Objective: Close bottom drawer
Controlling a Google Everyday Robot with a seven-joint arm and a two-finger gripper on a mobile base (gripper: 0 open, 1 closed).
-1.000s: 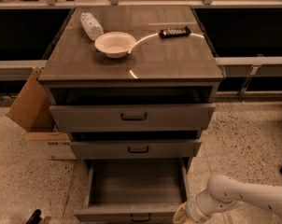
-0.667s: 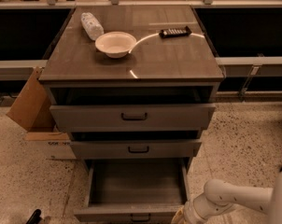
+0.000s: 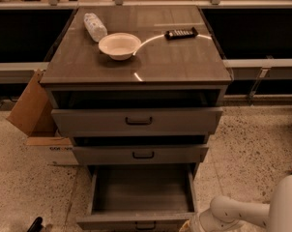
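The bottom drawer (image 3: 141, 193) stands pulled out at the foot of the cabinet (image 3: 184, 62), empty, rigid, probably light on its slides; push its front panel. The gripper (image 3: 189, 225) sits by its right front corner, grip state unreadable.

A white bowl (image 3: 119, 45) sits left of centre on the table (image 3: 184, 62). A plastic bottle (image 3: 94, 26) lies at the table's back left and a black-wrapped snack bar at its back right. A cardboard box (image 3: 32, 105) leans against its left side. The table's top drawer (image 3: 136, 121) and middle drawer (image 3: 140, 154) stand slightly ajar. The pincer (image 3: 188, 226) is low by its front right corner.
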